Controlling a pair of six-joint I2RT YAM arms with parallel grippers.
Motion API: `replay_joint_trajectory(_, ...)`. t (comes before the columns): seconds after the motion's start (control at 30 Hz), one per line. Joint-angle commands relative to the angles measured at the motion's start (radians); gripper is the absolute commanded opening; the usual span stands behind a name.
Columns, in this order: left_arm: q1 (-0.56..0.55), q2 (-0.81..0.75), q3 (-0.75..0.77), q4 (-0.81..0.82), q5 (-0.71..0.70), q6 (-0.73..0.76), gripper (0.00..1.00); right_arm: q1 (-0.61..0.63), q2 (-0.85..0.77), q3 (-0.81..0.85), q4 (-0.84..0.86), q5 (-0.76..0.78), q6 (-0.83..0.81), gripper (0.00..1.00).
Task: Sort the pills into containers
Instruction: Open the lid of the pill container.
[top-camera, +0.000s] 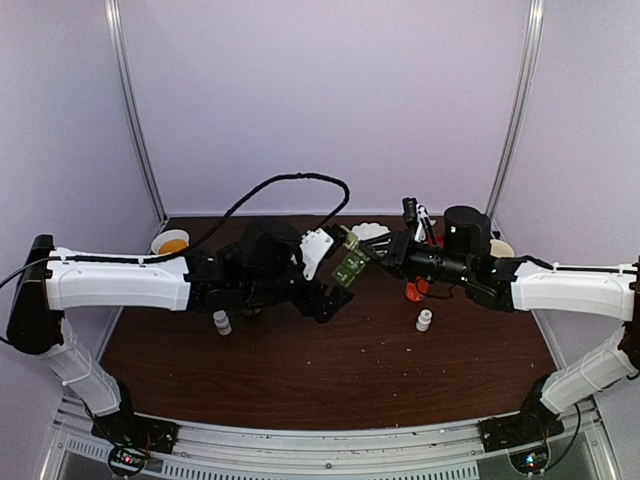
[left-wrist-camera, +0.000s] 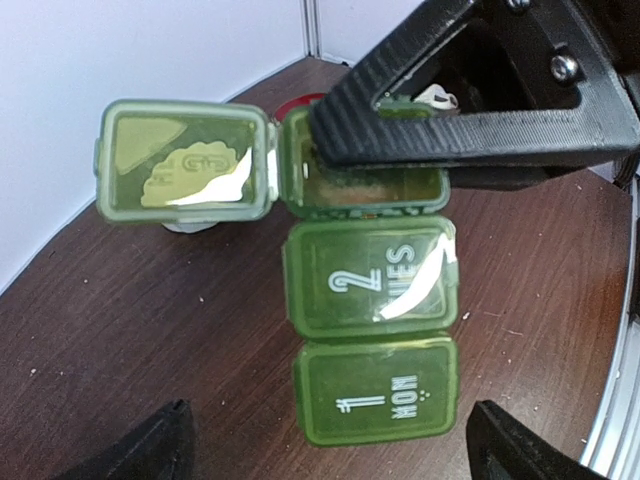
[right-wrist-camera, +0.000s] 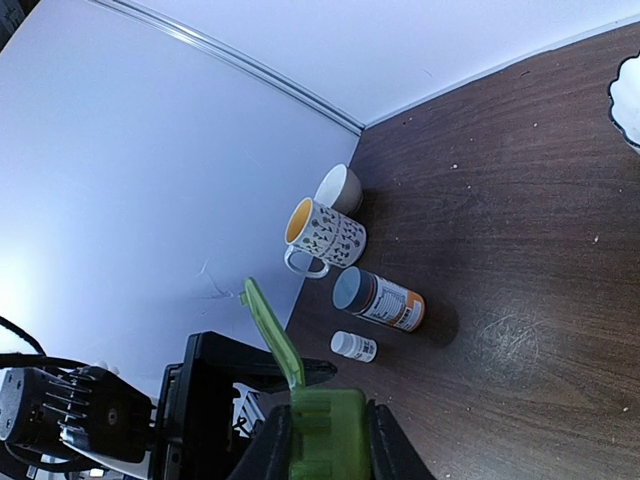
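The dark-green pill box (top-camera: 350, 268) is held in the air over the table's middle. In the left wrist view its cells marked 1 MON (left-wrist-camera: 378, 390) and 2 TUES (left-wrist-camera: 368, 283) are closed. The third cell (left-wrist-camera: 375, 190) is open, its lid (left-wrist-camera: 185, 162) swung to the left. My right gripper (top-camera: 367, 256) is shut on the open-cell end, and its black finger (left-wrist-camera: 470, 130) lies across that cell. The right wrist view shows the box (right-wrist-camera: 325, 435) pinched between its fingers. My left gripper (top-camera: 333, 300) is open and empty, with its fingertips (left-wrist-camera: 160, 445) either side of cell 1. No pills show.
A patterned mug (right-wrist-camera: 325, 238), a white cup (right-wrist-camera: 340, 187), a grey-capped labelled bottle (right-wrist-camera: 380, 298) and a small white bottle (right-wrist-camera: 354, 346) stand on the brown table. A second white bottle (top-camera: 424, 320), a red object (top-camera: 415, 290) and a scalloped white dish (top-camera: 368, 231) lie near the right arm.
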Motion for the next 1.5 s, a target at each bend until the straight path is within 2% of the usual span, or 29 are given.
replay_joint_trajectory(0.0, -0.008, 0.022, 0.045, 0.009, -0.014, 0.006, 0.97, 0.012, 0.01, -0.002, 0.047, 0.02, 0.016, 0.15)
replay_joint_trajectory(0.13, -0.008, 0.039, 0.065, 0.006, -0.005, 0.012, 0.91, 0.016, 0.015, 0.0, 0.049, 0.02, 0.019, 0.15)
replay_joint_trajectory(0.47, -0.006, 0.1, 0.138, -0.049, -0.003, 0.001, 0.58, 0.018, 0.018, -0.002, 0.058, 0.016, 0.021, 0.16)
replay_joint_trajectory(0.57, -0.006, 0.099, 0.142, -0.054, 0.012, -0.004, 0.45, 0.018, 0.016, -0.008, 0.061, 0.015, 0.015, 0.26)
replay_joint_trajectory(0.63, -0.001, 0.097, 0.141, -0.052, 0.039, -0.015, 0.38, 0.017, 0.008, -0.028, 0.1, 0.006, 0.011, 0.4)
replay_joint_trajectory(0.73, 0.024, 0.093, 0.126, -0.019, 0.192, -0.046, 0.32, 0.011, -0.008, -0.075, 0.208, -0.024, 0.023, 0.56)
replay_joint_trajectory(0.83, 0.071, 0.08, 0.086, 0.053, 0.344, -0.108, 0.31, 0.004, -0.03, -0.106, 0.267, -0.046, 0.007, 0.68)
replay_joint_trajectory(0.93, 0.129, 0.055, 0.024, 0.191, 0.519, -0.196, 0.31, 0.003, -0.064, -0.144, 0.314, -0.06, -0.036, 0.81)
replay_joint_trajectory(1.1, 0.213, 0.048, -0.053, 0.441, 0.773, -0.388, 0.29, 0.003, -0.125, -0.26, 0.514, -0.109, -0.083, 0.97)
replay_joint_trajectory(1.27, 0.219, 0.056, -0.051, 0.563, 0.907, -0.485, 0.3, 0.007, -0.111, -0.244, 0.49, -0.148, -0.146, 1.0)
replay_joint_trajectory(1.47, 0.219, 0.062, -0.071, 0.744, 0.994, -0.619, 0.3, 0.008, -0.053, -0.214, 0.563, -0.174, -0.111, 0.99)
